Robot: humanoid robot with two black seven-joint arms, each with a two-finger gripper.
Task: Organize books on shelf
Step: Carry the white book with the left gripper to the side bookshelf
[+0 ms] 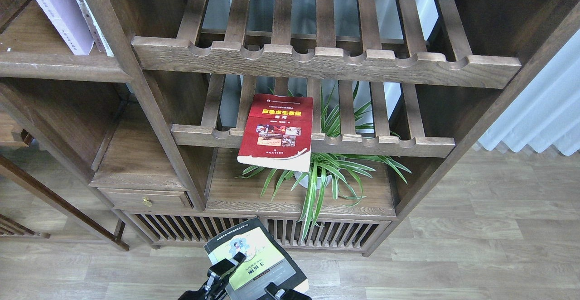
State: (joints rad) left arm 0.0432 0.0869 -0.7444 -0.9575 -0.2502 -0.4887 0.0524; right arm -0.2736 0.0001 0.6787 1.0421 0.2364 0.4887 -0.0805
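Note:
My left gripper (249, 278) is at the bottom edge of the head view, shut on the thick black-edged book with the yellow-green cover (253, 250), holding it cover up above the floor in front of the unit. The red book with small photos (277, 130) lies flat on the lower slatted rack and overhangs its front rail. The white-and-lavender book (59, 10) stands leaning on the solid dark-brown shelf (59, 66) at the upper left. My right gripper is partly in view at the bottom edge.
A thin white book (93, 23) stands next to the lavender one. Two slatted racks (326, 62) fill the middle bay. A potted spider plant (324, 173) sits on the board below the red book. A small drawer (145, 198) is at lower left.

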